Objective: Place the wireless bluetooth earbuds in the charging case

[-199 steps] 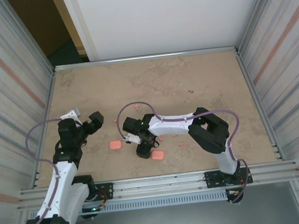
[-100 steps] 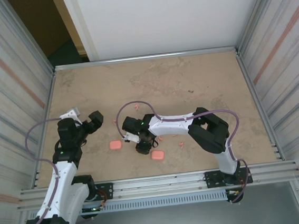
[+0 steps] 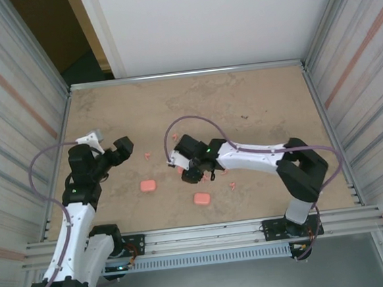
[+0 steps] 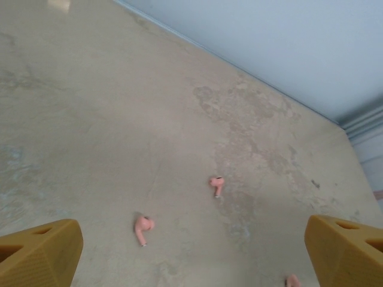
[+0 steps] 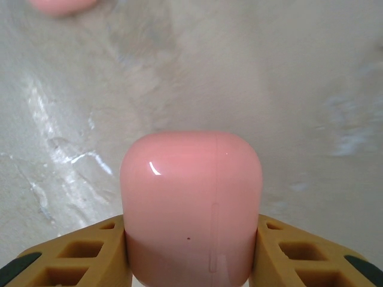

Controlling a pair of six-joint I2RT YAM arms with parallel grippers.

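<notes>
- While bare over most of its top, bears as table [image 3: 255, 103] all the loose pieces toward the near middle, probably to keep them in reach of both arms.
- Stretches as right arm [image 3: 247, 157] leftward over mid-table.
- Grips as right gripper [image 5: 191, 230] a pink case [image 5: 191, 197] by its two flanks, apparently lifted clear of the table. Looks closed, so likely held to be steadied for opening.
- Hangs as left gripper [image 4: 191, 239] above the table, empty, fingers [image 4: 36, 254] spread wide, probably readied for a pick.
- Rest flat and untouched as spare case [image 3: 148, 186] and second spare [image 3: 201, 198], both near the right gripper.
- Lie scattered as earbuds [image 4: 143, 227], one just ahead of the left gripper, another [image 4: 216, 184] a little beyond it. None in a case yet.
</notes>
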